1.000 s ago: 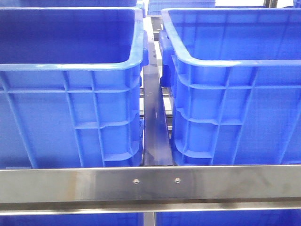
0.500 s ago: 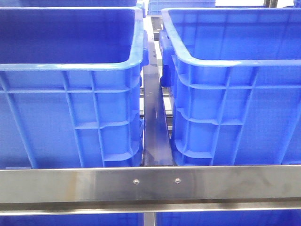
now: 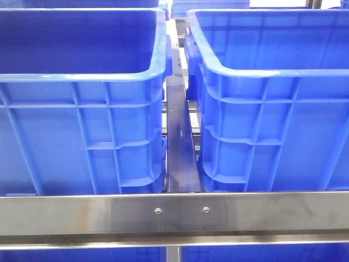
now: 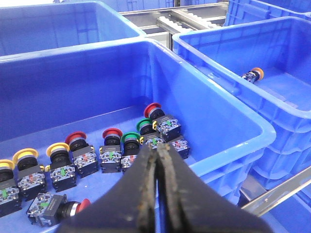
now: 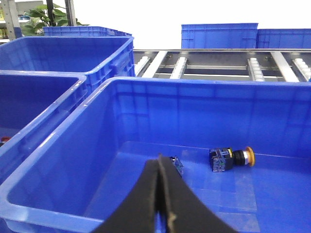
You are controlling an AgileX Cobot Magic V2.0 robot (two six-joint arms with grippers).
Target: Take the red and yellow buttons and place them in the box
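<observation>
In the left wrist view, a blue bin (image 4: 228, 104) holds several push buttons: red ones (image 4: 152, 109) (image 4: 112, 133) (image 4: 76, 138), yellow ones (image 4: 57, 149) (image 4: 25, 155) and green ones (image 4: 130, 138). My left gripper (image 4: 157, 148) is shut and empty above that bin, its tips over the green buttons. In the right wrist view, my right gripper (image 5: 161, 158) is shut and empty above the right blue box (image 5: 63, 165). That box holds a yellow button (image 5: 232, 158) and another part (image 5: 177, 165) half hidden by the fingers. The yellow button also shows in the left wrist view (image 4: 254, 74).
The front view shows the rims and walls of the two blue bins (image 3: 82, 109) (image 3: 272, 109), a steel bar between them (image 3: 179, 142) and a steel rail (image 3: 174, 214). More blue bins (image 5: 218, 35) and a roller conveyor (image 5: 214, 63) stand behind.
</observation>
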